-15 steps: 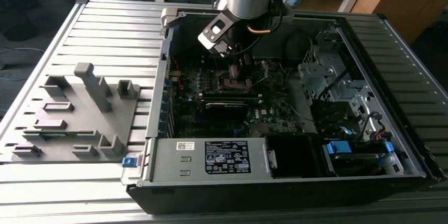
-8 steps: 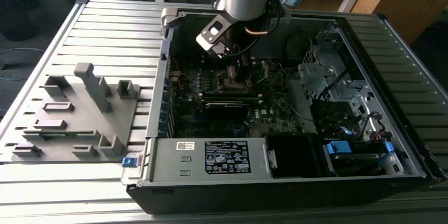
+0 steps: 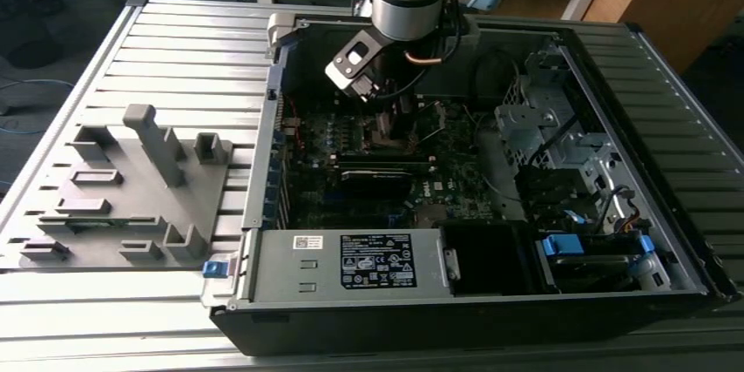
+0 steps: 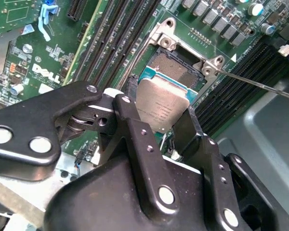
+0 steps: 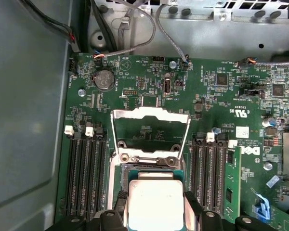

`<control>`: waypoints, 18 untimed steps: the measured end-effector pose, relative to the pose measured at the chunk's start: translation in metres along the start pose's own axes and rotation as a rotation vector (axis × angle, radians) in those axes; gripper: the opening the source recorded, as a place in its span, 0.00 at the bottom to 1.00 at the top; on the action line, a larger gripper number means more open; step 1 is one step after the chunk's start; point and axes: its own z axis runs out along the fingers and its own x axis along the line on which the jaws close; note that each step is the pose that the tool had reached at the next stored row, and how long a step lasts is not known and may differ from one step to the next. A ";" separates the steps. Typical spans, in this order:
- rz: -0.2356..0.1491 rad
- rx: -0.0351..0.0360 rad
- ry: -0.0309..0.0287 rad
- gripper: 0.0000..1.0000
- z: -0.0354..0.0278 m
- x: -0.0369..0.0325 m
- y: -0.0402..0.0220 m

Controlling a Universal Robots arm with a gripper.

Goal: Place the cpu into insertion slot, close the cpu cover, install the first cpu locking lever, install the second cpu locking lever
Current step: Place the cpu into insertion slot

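Note:
The cpu [image 4: 161, 107] [image 5: 154, 202] is a flat silver-topped square chip, and my gripper [image 4: 160, 118] [image 5: 155, 208] is shut on its two opposite edges. It hangs close over part of the insertion slot [image 4: 172, 67] [image 5: 149, 169], whose dark centre still shows beyond it. I cannot tell whether the chip touches the slot. The cpu cover [image 5: 149, 113], a silvery frame, stands swung open behind the slot. A thin locking lever [image 4: 260, 85] sticks out free to one side. In the exterior view the gripper [image 3: 389, 119] reaches down into the open computer case [image 3: 465, 302].
Long black memory slots [image 5: 86, 173] [image 5: 209, 173] flank the socket on both sides. Cables [image 5: 135, 45] run along the case wall behind the board. A drive cage [image 3: 546, 128] stands at the exterior view's right. A grey fixture plate [image 3: 117, 189] lies on the table at the exterior view's left.

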 end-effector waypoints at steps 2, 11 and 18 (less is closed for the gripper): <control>0.000 0.0001 -0.0002 0.54 0.0000 0.0000 0.0000; 0.000 0.0001 -0.0001 0.54 0.0029 -0.0001 -0.0002; 0.000 0.0000 0.0000 0.54 0.0045 -0.0001 -0.0003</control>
